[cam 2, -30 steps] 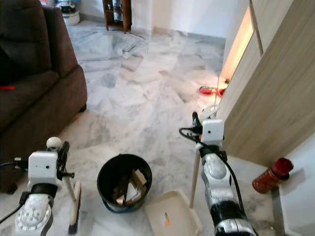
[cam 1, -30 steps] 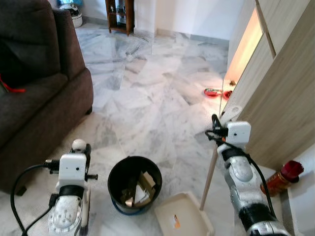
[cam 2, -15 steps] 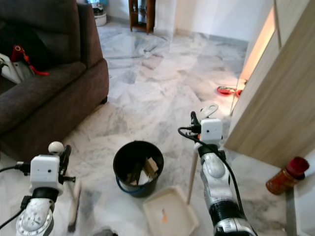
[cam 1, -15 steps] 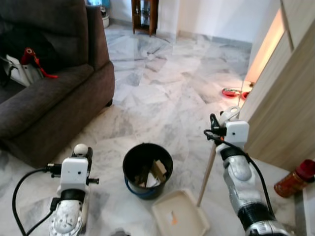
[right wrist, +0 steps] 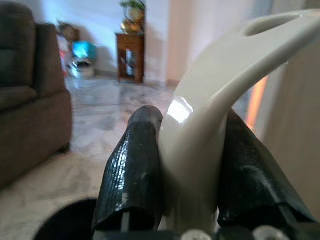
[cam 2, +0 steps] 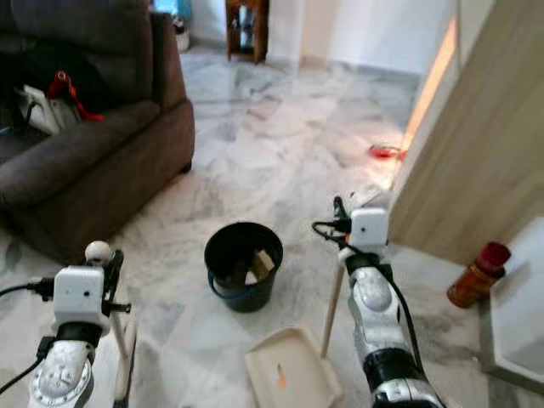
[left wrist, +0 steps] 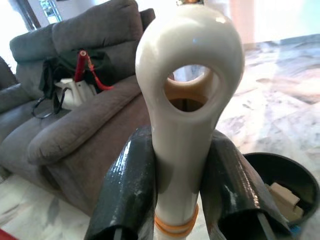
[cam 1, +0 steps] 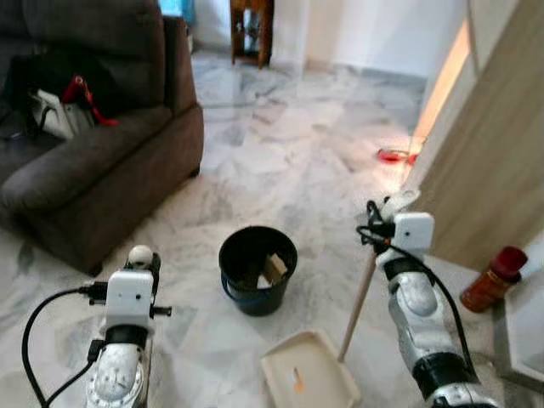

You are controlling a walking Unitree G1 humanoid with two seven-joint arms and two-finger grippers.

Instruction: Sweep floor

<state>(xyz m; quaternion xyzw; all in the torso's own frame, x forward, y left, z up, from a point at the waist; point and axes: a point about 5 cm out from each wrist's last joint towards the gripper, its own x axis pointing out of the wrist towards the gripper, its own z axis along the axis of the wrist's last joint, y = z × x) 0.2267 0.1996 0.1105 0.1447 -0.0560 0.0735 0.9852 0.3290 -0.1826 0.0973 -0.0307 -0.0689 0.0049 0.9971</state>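
Below, broom [cam 2: 126, 357] head cut off.

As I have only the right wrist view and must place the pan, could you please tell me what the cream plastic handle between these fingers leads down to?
Observer: The right gripper is shut on that cream plastic handle. Its pale wooden pole slants down to a cream rectangular dustpan resting on the floor.
Operator: Thank you. Where is the bin relative to the pan?
Observer: The round black bucket, with cardboard scraps inside, stands apart from the dustpan, farther from the robot and toward its left.
Operator: And the other arm?
Observer: The left gripper is shut on a cream ring-topped broom handle.
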